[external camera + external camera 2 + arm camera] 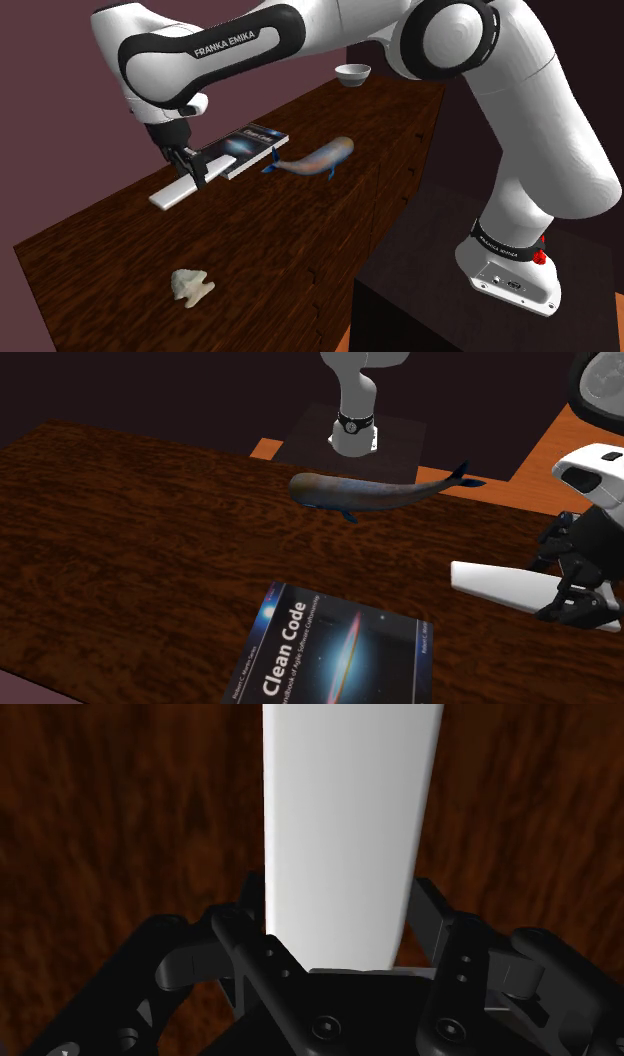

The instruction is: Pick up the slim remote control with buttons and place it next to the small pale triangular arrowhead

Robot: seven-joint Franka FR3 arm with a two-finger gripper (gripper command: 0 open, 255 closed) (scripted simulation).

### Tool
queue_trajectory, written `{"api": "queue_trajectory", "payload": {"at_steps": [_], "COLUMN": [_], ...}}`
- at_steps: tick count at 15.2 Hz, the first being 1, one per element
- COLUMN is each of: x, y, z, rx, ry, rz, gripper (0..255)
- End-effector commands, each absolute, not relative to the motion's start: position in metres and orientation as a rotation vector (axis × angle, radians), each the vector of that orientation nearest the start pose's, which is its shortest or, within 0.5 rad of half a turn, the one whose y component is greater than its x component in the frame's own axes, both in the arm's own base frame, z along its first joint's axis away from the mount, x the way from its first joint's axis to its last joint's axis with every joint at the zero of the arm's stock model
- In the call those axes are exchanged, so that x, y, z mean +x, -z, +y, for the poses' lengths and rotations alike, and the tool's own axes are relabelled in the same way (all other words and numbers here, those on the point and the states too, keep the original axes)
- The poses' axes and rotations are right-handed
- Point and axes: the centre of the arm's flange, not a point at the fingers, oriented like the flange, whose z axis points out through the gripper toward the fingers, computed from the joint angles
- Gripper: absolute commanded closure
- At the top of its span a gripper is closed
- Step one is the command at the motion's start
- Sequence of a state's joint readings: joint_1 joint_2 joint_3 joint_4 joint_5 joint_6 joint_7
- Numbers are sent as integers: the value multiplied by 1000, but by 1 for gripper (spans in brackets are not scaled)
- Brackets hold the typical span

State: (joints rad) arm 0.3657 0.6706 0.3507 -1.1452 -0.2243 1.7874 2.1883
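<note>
Dark wood all the way across here: the table (90, 250) runs long and broad, deep brown with a reddish, streaky grain and a soft sheen on its top. In the shoulder view its side face is split by thin seams into panels. Behind it stands a flat, plain plum-coloured wall (50, 90). Over in the second exterior view, patches of orange-brown floor (268, 449) show past the table's far edge, with dim, murky brown beyond.
</note>
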Motion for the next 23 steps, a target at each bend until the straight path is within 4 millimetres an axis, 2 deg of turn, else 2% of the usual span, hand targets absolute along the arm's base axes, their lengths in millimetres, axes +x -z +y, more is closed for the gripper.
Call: {"api": "queue_trajectory", "payload": {"at_steps": [1, 2, 17, 23], "x": [614, 615, 615, 615], "y": [-426, -426, -348, -348], "z": [435, 450, 450, 450], "rx": [-2297, -2297, -2297, -2297], "ry": [8, 8, 8, 8], "rz": [2134, 2134, 2134, 2134], "gripper": [255, 255, 255, 255]}}
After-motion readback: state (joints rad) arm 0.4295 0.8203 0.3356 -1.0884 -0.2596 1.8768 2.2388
